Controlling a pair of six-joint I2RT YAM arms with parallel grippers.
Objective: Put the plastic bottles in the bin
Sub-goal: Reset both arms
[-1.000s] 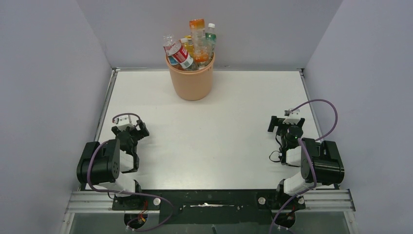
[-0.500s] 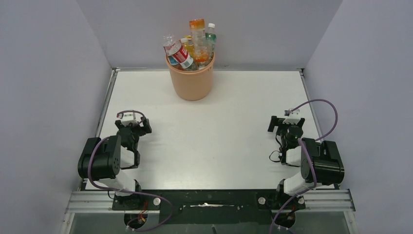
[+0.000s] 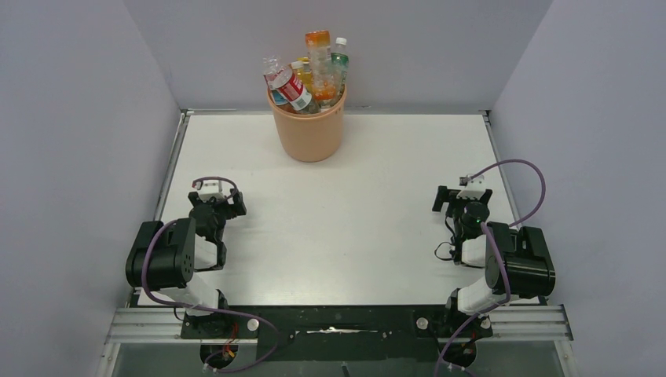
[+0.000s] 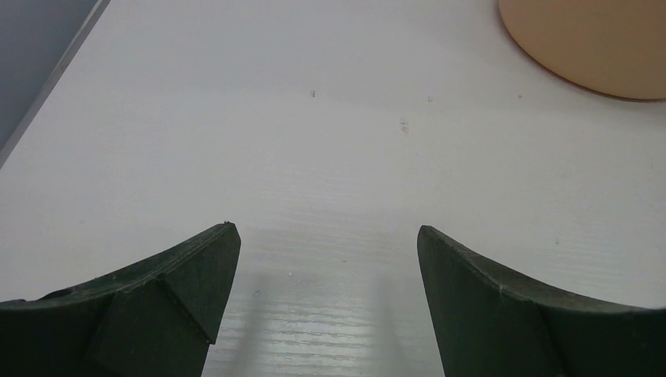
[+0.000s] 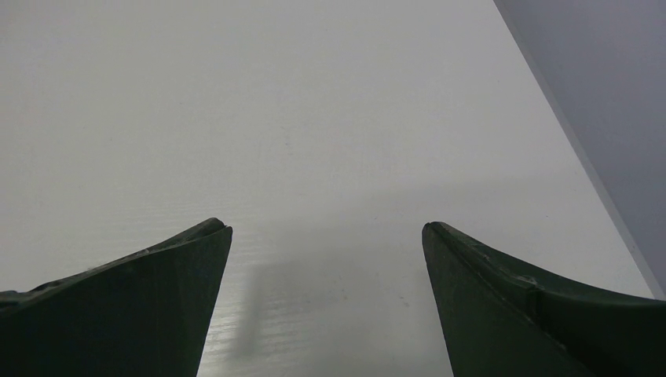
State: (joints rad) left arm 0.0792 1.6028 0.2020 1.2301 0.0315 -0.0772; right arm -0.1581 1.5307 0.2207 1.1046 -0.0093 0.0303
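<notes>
Left arm: folded low at the near left of the table (image 3: 353, 228), its forearm lying close over the surface.
Left gripper (image 3: 216, 204): jaws apart with nothing between them; the wrist view shows only bare table between the two dark fingers (image 4: 181, 275).
Right arm: folded low at the near right, a purple cable (image 3: 525, 177) looping above it.
Right gripper (image 3: 463, 203): jaws spread wide and holding nothing, with white table in the gap in its wrist view.
Bin (image 3: 308, 133): upright at the far middle of the table near the back wall, well apart from both grippers. Its lower edge shows at the top right of the left wrist view.
Bottles (image 3: 308, 75): all packed in the bin, their tops sticking above the rim. An orange one (image 3: 318, 47) stands tallest, and a red-labelled one (image 3: 289, 86) leans to the left.
</notes>
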